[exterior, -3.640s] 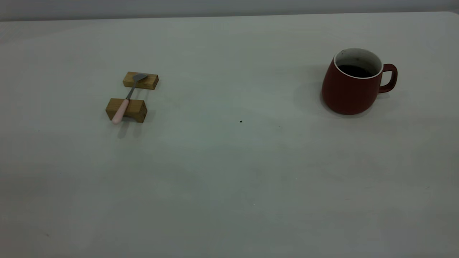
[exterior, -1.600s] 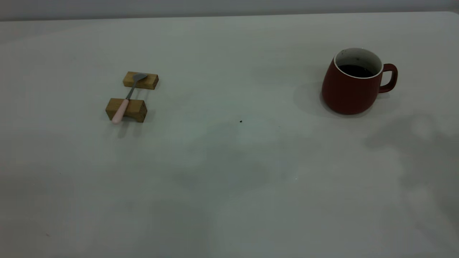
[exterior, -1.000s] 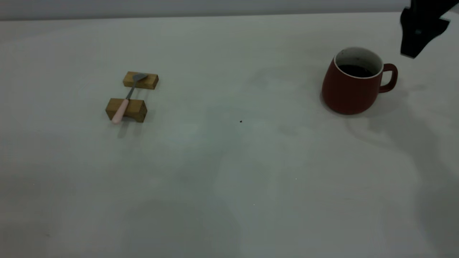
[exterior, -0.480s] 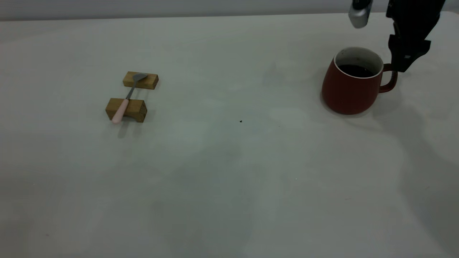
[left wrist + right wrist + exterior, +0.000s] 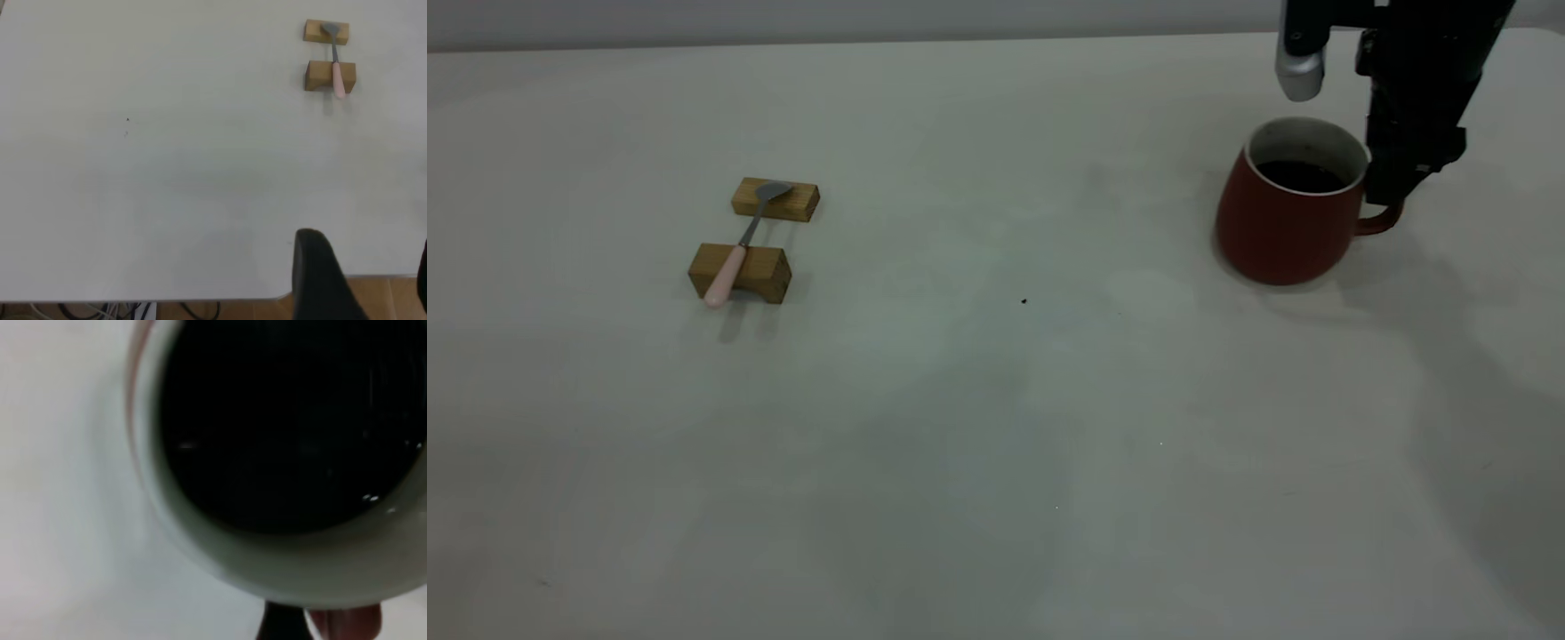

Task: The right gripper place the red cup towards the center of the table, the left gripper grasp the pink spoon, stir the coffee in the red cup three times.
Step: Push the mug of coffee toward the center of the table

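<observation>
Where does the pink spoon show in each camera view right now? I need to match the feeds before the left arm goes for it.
Exterior view: the pink spoon lies at the left, bridged across two wooden blocks.
Left wrist view: the spoon sits far off, across the same blocks.
Right wrist view: not in it; only the red cup with its coffee fills the picture.
Shared landmark: the two wooden blocks, seen in the exterior and left wrist views.

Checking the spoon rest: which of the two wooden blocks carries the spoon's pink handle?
The front wooden block, with the arched underside; the back wooden block carries the pink spoon's grey bowl.
</observation>
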Action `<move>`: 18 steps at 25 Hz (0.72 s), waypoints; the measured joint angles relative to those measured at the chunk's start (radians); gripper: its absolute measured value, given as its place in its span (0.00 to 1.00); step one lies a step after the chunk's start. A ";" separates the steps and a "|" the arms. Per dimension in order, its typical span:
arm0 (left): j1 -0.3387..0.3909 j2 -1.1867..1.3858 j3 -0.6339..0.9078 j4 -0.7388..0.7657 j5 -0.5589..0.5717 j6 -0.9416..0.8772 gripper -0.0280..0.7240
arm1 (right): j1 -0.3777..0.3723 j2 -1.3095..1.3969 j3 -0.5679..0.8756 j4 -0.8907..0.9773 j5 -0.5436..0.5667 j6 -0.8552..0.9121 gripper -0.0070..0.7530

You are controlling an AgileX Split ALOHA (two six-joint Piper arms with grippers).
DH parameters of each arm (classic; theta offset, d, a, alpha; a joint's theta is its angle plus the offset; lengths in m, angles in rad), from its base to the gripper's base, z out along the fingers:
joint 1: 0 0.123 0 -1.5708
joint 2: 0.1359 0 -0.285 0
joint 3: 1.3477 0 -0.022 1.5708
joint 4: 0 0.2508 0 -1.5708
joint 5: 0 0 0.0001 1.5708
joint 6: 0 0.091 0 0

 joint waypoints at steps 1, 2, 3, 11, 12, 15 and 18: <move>0.000 0.000 0.000 0.000 0.000 0.000 0.61 | 0.009 0.000 0.000 0.028 0.000 -0.023 0.78; 0.000 0.000 0.000 0.000 0.000 0.000 0.61 | 0.017 0.000 0.000 0.046 0.000 -0.039 0.78; 0.000 0.000 0.000 0.000 0.000 0.000 0.61 | 0.026 0.000 0.000 0.066 0.000 -0.051 0.78; 0.000 0.000 0.000 0.000 0.000 0.000 0.61 | 0.098 0.016 0.000 0.179 -0.038 -0.067 0.78; 0.000 0.000 0.000 0.000 0.000 0.000 0.61 | 0.108 0.016 0.000 0.193 -0.045 -0.067 0.78; 0.000 0.000 0.000 0.000 0.000 0.000 0.61 | 0.150 0.018 0.000 0.248 -0.070 -0.067 0.78; 0.000 0.000 0.000 0.000 0.000 0.000 0.61 | 0.185 0.018 0.000 0.301 -0.096 -0.069 0.78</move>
